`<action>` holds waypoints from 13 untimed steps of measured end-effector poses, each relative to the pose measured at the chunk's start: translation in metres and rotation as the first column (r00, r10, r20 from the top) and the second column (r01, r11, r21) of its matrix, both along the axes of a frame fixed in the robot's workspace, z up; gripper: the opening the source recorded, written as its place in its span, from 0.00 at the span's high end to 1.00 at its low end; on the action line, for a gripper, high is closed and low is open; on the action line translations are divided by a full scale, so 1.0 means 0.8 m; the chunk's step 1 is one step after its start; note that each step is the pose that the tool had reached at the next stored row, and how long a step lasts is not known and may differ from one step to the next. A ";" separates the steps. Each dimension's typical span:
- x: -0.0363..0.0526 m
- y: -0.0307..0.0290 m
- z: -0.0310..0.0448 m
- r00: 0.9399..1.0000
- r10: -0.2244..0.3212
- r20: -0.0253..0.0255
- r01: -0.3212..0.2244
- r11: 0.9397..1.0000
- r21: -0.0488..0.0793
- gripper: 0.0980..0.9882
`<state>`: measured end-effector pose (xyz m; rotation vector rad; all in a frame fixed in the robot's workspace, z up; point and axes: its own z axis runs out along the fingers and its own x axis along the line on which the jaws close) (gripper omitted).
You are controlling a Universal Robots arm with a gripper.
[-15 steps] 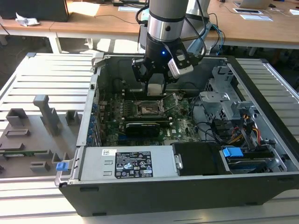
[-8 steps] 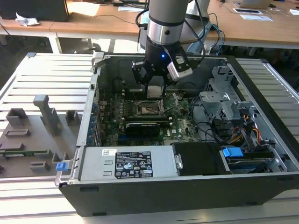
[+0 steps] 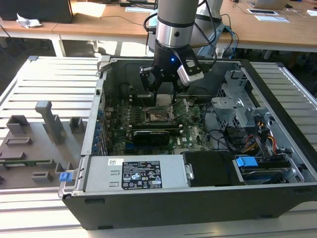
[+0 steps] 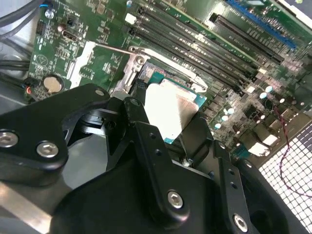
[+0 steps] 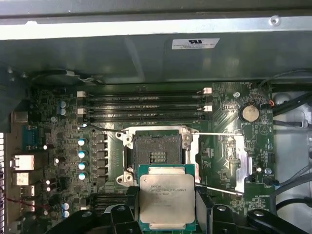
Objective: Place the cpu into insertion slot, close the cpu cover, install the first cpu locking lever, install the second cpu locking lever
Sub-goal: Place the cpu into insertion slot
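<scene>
My gripper [image 5: 167, 201] is shut on the cpu [image 5: 167, 197], a flat square chip with a silver top and a green edge, its black fingers [image 5: 202, 202] pressing two opposite sides. The chip hangs just above the motherboard, beside the insertion slot [image 5: 157, 148], a dark square socket with a silver rim that lies uncovered. The cpu cover [image 5: 234, 158] is swung open flat next to the socket, and two thin wire levers [image 5: 214, 133] stand free. In the second wrist view the cpu [image 4: 168, 109] partly overlaps the socket rim [image 4: 134, 68]. In the exterior view the gripper [image 3: 162, 99] hovers inside the case above the socket [image 3: 157, 115].
Black memory slots [image 5: 146, 105] run beside the socket, with the case wall [image 5: 146, 53] just behind them. A black card [image 3: 151, 134], a power supply [image 3: 133, 173], a drive cage [image 3: 233, 109] and cables [image 3: 247, 139] crowd the case. A grey fixture [image 3: 47, 121] stands at the exterior view's left.
</scene>
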<state>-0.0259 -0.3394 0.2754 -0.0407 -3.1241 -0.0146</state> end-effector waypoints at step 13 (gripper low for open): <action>0.001 0.0195 -0.0137 1.000 0.004 0.000 -0.004 0.999 -0.032 0.50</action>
